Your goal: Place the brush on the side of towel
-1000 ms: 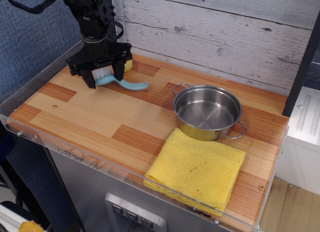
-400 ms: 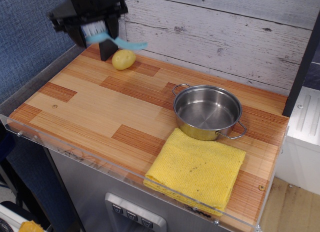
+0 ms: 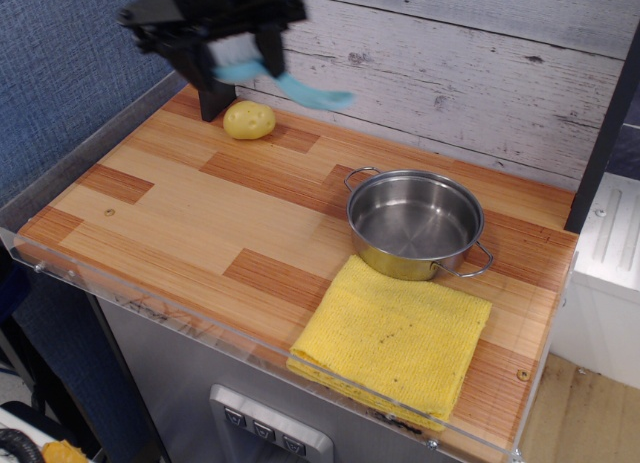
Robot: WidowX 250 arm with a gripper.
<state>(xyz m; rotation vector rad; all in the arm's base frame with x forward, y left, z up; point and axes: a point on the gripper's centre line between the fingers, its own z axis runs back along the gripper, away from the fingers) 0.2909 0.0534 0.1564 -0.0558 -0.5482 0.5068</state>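
My black gripper (image 3: 236, 61) is high above the back left of the wooden table and is shut on the light-blue brush (image 3: 290, 83). The brush's white bristles sit between the fingers and its flat handle sticks out to the right, blurred by motion. The bright yellow folded towel (image 3: 395, 338) lies flat at the table's front right, far from the gripper. The brush is well clear of the tabletop.
A steel pot (image 3: 415, 223) with two handles stands just behind the towel. A yellow lemon-like lump (image 3: 249, 119) lies at the back left, under the gripper. A white plank wall (image 3: 450, 53) runs behind the table. A clear plastic rim (image 3: 150, 298) edges the front.
The gripper lifted the brush off the table from beside the yellow lump, then carried it to the right at height.
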